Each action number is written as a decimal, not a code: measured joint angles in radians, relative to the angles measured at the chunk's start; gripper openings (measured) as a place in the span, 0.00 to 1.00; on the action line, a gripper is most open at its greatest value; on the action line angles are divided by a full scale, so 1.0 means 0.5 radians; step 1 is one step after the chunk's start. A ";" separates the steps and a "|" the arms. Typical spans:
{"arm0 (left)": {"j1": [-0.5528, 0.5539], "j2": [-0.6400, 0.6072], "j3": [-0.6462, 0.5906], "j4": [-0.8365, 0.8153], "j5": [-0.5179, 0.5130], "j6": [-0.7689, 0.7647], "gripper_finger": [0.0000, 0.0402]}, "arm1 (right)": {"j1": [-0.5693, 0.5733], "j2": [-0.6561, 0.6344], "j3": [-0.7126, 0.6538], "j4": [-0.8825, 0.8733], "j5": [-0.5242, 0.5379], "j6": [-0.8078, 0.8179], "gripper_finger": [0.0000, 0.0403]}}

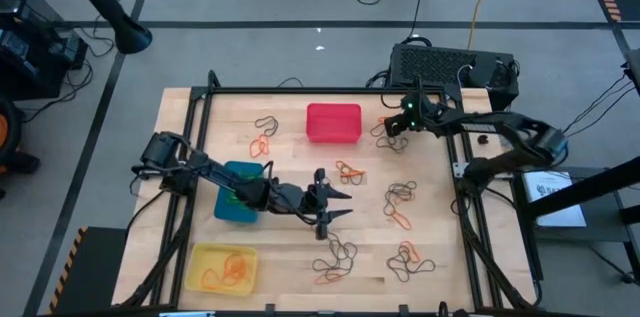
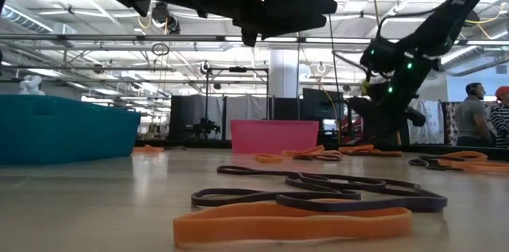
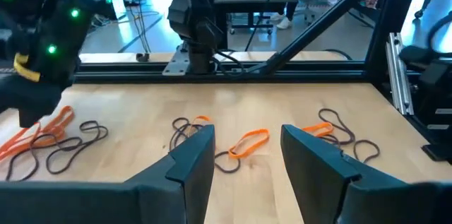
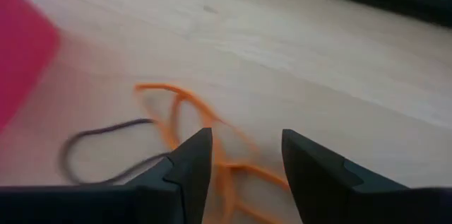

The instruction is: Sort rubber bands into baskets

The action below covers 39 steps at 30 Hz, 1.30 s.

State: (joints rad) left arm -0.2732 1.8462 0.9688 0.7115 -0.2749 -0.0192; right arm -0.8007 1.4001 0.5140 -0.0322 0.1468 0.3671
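- Bands (image 4: 191,121), orange with a dark one beside them, are lying right under the right gripper (image 4: 240,155), whose jaws are standing apart with nothing between them; the orange strands are running off between and ahead of the fingertips, so the next move looks like a short drop straight down.
- Beside that gripper, the red basket (image 1: 333,123) is sitting nearest, just to one side of it, and it is looking empty from above.
- Left gripper (image 1: 330,207) is hovering over the middle of the table, jaws part open and holding nothing; an orange band (image 3: 247,141) is lying just ahead of its fingertips, long axis slanting across the gap, with dark loops touching it.
- Behind the left gripper, along its arm, the blue basket (image 1: 238,193) is partly hidden by the arm; its contents I cannot tell.
- Nearer the front on that side, the yellow basket (image 1: 222,268) is holding several orange bands.
- More tangles of orange and dark bands are lying scattered beyond both grippers, toward the right arm's side and the near edge.
- Judging by reach, the right arm is nearer the pile by the red basket, the left nearer the central ones.
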 joint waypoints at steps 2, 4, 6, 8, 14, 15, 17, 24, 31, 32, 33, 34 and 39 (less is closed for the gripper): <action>-0.011 0.000 0.002 -0.026 -0.004 -0.003 0.43 | -0.037 0.066 0.000 0.020 0.002 -0.022 0.41; -0.022 0.000 0.002 -0.051 -0.005 -0.003 0.43 | -0.023 0.075 0.006 0.007 0.020 -0.026 0.41; -0.032 0.000 0.002 -0.050 -0.005 -0.003 0.43 | -0.016 0.074 0.016 0.040 -0.004 -0.027 0.41; -0.033 0.000 0.002 -0.049 -0.010 -0.003 0.43 | -0.021 0.066 0.012 0.011 -0.020 -0.024 0.40; -0.031 0.000 0.002 -0.044 -0.022 -0.003 0.43 | -0.009 0.114 0.013 0.021 -0.040 0.019 0.31; -0.031 0.000 0.002 -0.044 -0.022 -0.003 0.43 | -0.005 0.118 0.013 0.023 -0.029 0.019 0.29; -0.034 0.000 0.002 -0.042 -0.022 -0.004 0.43 | -0.002 0.118 0.013 0.024 -0.035 0.026 0.25; -0.055 0.000 0.002 -0.058 -0.022 -0.005 0.43 | -0.001 0.116 0.013 0.064 -0.046 -0.019 0.02; -0.078 0.000 0.002 -0.118 -0.030 -0.005 0.43 | 0.059 -0.181 0.012 0.072 -0.212 -0.080 0.00; -0.077 0.000 0.002 -0.109 -0.031 -0.005 0.43 | 0.080 -0.257 0.012 0.061 -0.241 -0.084 0.00; -0.077 0.000 0.002 -0.091 -0.032 -0.007 0.43 | 0.107 -0.337 0.012 0.053 -0.267 -0.085 0.00; -0.077 0.000 0.002 -0.079 -0.034 -0.018 0.43 | 0.138 -0.420 0.012 0.040 -0.294 -0.082 0.00; -0.072 0.000 0.002 -0.067 -0.098 -0.061 0.43 | 0.471 -0.765 0.013 -0.133 -0.453 -0.058 0.00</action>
State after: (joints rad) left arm -0.3092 1.8462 0.9695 0.6781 -0.3236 -0.0498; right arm -0.5653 1.0179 0.5205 -0.0987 -0.0799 0.3381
